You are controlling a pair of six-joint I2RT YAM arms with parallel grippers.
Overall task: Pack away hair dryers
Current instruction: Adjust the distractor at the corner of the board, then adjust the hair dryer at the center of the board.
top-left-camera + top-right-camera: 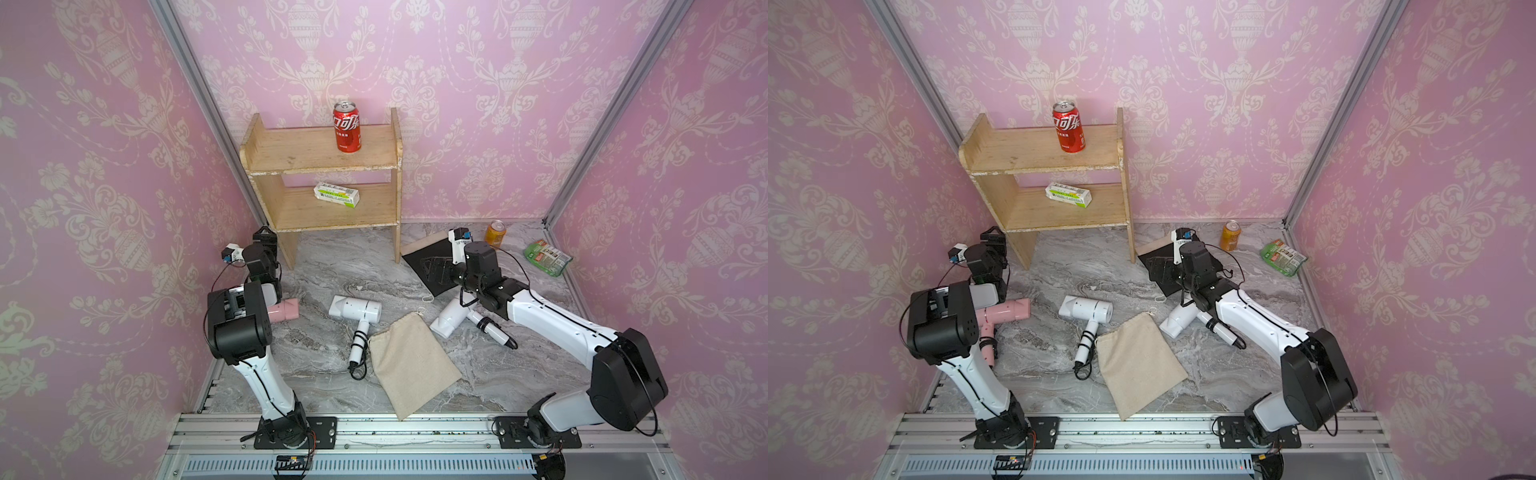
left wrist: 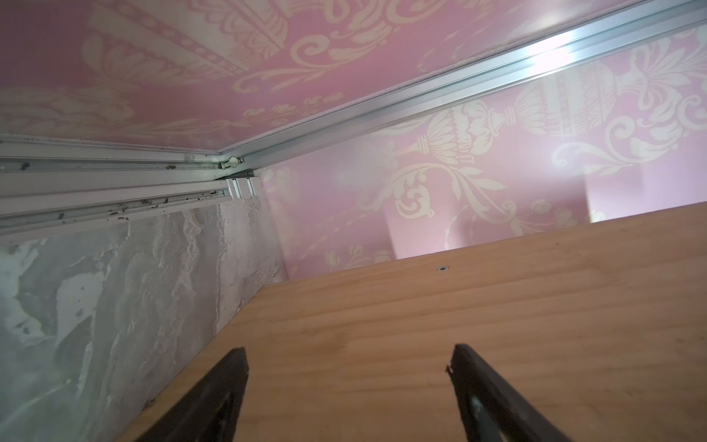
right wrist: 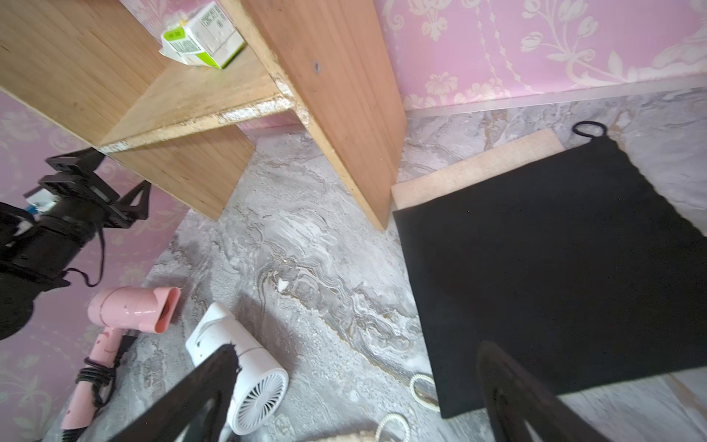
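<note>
We saw pink damask wallpaper (image 1: pixel 498 62) on three walls and a two-tier wooden shelf (image 1: pixel 291 151) at the marbled tabletop (image 1: pixel 332 266) far-left corner.

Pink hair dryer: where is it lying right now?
In both top views the pink hair dryer lies on the marble table at the robot's left, partly behind the left arm, with a white hair dryer to its right.
</note>
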